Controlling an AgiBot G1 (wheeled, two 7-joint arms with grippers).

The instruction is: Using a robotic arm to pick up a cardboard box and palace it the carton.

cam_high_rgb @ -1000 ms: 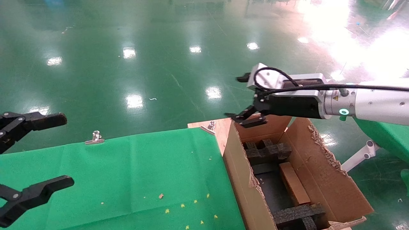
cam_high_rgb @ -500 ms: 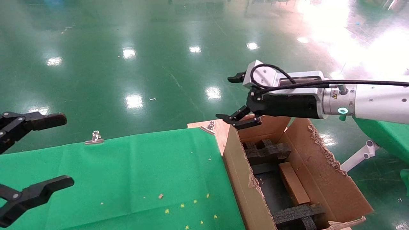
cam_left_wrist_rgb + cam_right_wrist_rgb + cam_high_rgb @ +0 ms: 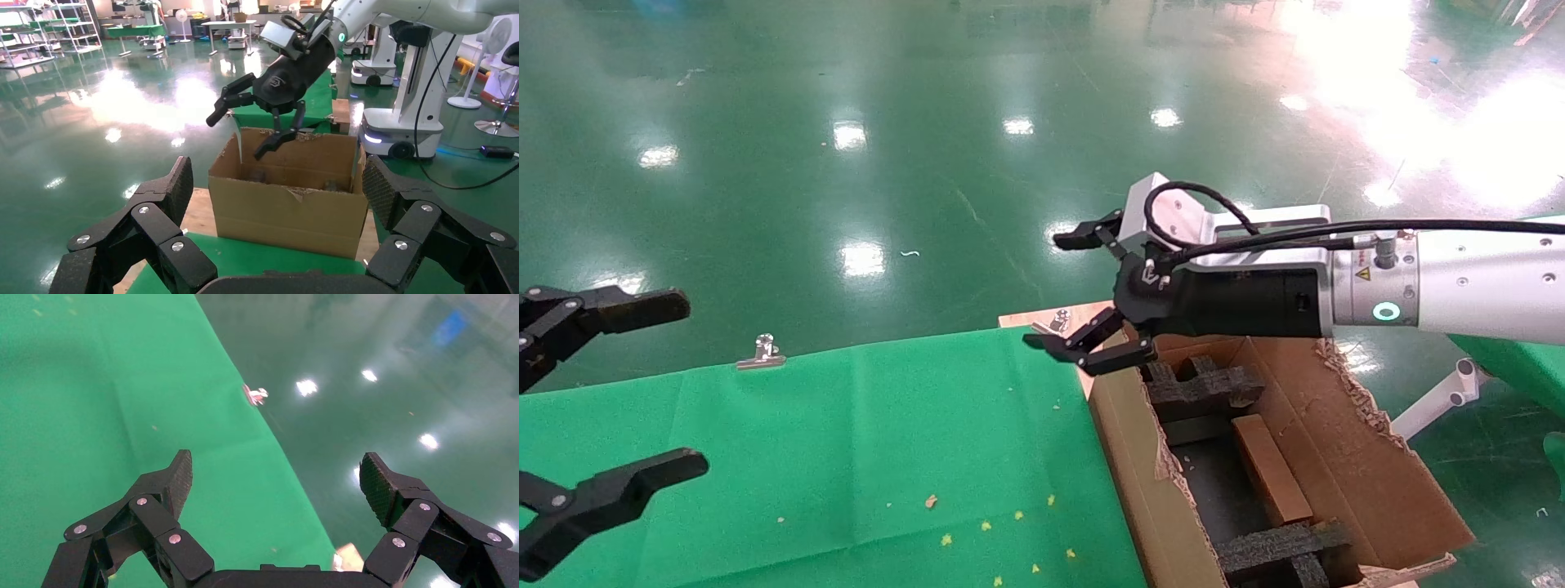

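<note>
The carton (image 3: 1344, 441) stands open to the right of the green table, with ragged flaps and black foam blocks (image 3: 1204, 385) inside. The small brown cardboard box (image 3: 1271, 469) lies in the carton between the foam blocks. The white robotic arm (image 3: 1467, 282) reaches in from the right. Its right gripper (image 3: 1058, 291) is open and empty, hovering over the carton's far left corner and the table corner. It also shows in the left wrist view (image 3: 240, 131) above the carton (image 3: 284, 211). My left gripper (image 3: 670, 384) is open and empty at the left edge.
A green cloth (image 3: 846, 433) covers the table, held by metal clips (image 3: 762, 351) (image 3: 1058, 320), with small crumbs near the front. A bare wooden corner (image 3: 1083, 318) meets the carton. Shiny green floor lies beyond. Another green-covered surface (image 3: 1500, 347) is at the right.
The right gripper moved left, from above the carton's far end to over the table corner, and its fingers stayed wide open. The left gripper has not moved.
</note>
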